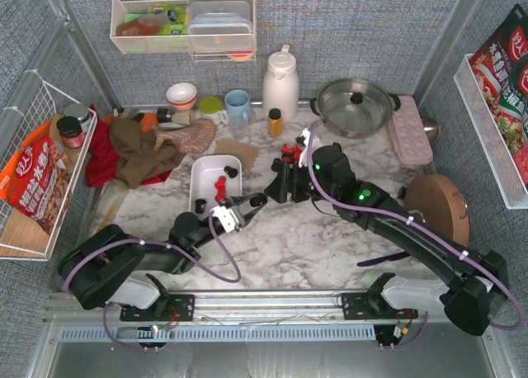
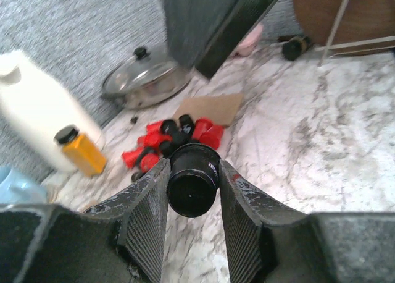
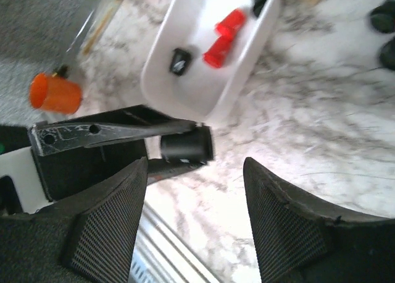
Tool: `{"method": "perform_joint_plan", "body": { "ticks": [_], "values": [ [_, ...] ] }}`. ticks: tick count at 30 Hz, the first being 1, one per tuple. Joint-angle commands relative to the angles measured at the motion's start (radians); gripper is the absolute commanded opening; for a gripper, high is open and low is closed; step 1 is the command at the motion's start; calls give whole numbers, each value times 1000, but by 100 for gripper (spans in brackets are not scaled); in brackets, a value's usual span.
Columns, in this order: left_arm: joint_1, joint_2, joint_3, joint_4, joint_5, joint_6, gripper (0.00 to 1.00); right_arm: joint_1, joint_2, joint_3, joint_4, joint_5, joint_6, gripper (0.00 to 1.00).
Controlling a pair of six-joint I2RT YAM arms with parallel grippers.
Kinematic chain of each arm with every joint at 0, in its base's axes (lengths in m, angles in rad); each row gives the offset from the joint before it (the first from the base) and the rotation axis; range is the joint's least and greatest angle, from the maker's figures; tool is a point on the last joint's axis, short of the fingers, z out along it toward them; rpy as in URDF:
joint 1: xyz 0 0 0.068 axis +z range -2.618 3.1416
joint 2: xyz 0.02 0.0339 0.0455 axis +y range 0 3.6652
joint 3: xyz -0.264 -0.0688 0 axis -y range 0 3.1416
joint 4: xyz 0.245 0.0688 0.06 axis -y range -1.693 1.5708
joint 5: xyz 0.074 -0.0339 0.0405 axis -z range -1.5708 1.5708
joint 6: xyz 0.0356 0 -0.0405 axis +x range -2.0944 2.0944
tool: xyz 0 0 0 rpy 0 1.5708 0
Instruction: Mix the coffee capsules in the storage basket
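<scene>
Left wrist: tool (image 2: 193, 167) around black capsule (image 2: 192, 193); open marble (image 2: 321, 141) rightward

White plastic thermos jug (image 1: 280, 85) set at the back wall, small orange-yellow bottle (image 1: 275, 124) placed just before it, lidded steel pot (image 1: 334, 107) beside, pink dimpled tray (image 1: 410, 134), crumpled brown cloth (image 1: 136, 151) heaped left.

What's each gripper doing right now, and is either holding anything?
Left gripper: closed on a black coffee capsule.
Right gripper: open, holding nothing.
</scene>
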Motion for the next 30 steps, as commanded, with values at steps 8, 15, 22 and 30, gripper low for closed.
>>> {"method": "perform_joint_plan", "body": {
  "ticks": [8, 15, 22, 30],
  "values": [
    [138, -83, 129, -450, -478, -217, 41, -75, 109, 35, -144, 541, -251, 67],
    [245, -9, 214, -595, -512, -377, 44, -228, 328, 47, -49, 399, -266, 72],
    [279, 70, 260, -592, -520, -400, 55, -318, 504, 72, 23, 273, -233, 75],
    [280, 9, 228, -556, -475, -399, 74, -362, 609, 93, 65, 217, -215, 74]
  ]
}}
